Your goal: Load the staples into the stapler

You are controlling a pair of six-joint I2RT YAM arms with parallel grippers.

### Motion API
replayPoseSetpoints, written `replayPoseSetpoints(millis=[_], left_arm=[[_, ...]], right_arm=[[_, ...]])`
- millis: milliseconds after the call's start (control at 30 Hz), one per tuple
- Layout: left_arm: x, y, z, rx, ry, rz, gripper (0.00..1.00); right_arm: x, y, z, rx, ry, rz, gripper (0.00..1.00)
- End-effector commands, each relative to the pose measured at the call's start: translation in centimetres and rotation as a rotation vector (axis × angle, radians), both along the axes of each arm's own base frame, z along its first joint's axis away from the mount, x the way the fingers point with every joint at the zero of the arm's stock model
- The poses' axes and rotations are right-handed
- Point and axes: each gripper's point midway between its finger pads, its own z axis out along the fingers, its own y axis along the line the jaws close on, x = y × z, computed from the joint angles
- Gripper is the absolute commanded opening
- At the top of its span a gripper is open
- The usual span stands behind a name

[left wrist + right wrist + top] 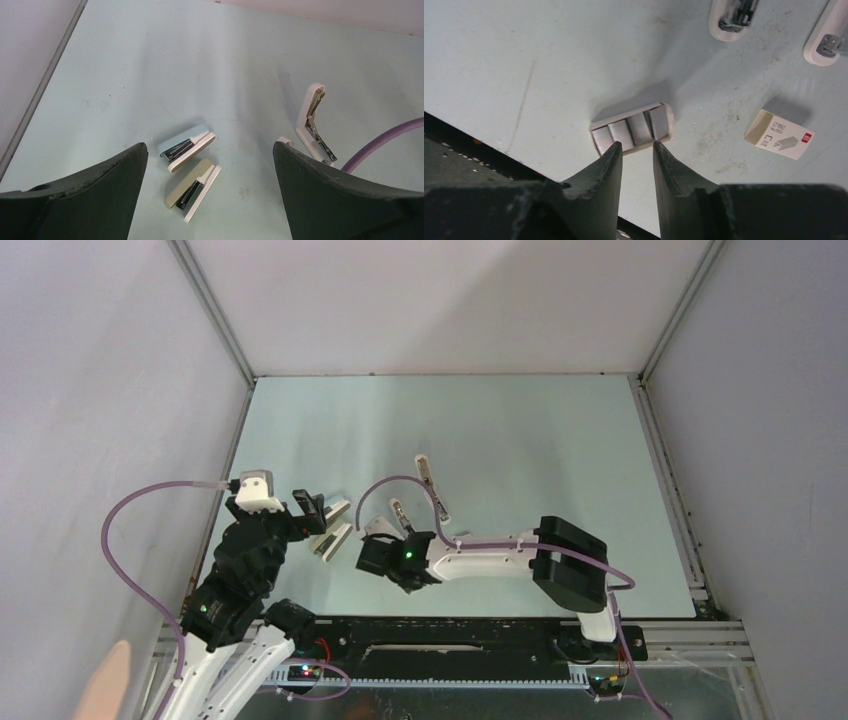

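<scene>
The stapler (312,125) lies hinged open on the pale green table, a slim white body with a metal channel, to the right of my left gripper (209,148). In the top view the stapler (430,485) is at mid-table. The left gripper (310,510) is wide open and holds nothing. The staples (631,129) are several grey blocks side by side in a small white tray (596,124). My right gripper (636,145) hangs just over the tray's near edge. Its jaws are narrowed to about one block's width, with a clear gap between them.
Two closed staplers, one pale blue (187,145) and one beige (192,187), lie between the left fingers. A small white box with a red mark (780,134) sits right of the tray. Two stapler ends (734,17) show beyond it. A purple cable (400,485) loops above the table.
</scene>
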Motion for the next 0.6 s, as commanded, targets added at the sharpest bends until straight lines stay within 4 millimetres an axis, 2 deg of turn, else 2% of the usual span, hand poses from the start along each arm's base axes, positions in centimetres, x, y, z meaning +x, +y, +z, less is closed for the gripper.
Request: replayPoseSetpoints(millis=[0,100,567], left_arm=[[0.4,-0.2,0.3,0.0,-0.015,-0.005,0.98],[0.4,-0.2,0.2,0.001,-0.012,-0.005,0.98],[0.5,-0.2,0.1,0.006,-0.005,-0.005,0.98]], right_arm=[[0.9,0.7,2.5,0.134,0.028,-0.002,0.29],[1.0,0.6,2.2,0.159,0.061,0.007,0.25],[0.9,1.3,0.5,0.222,0.177,0.03,0.2]])
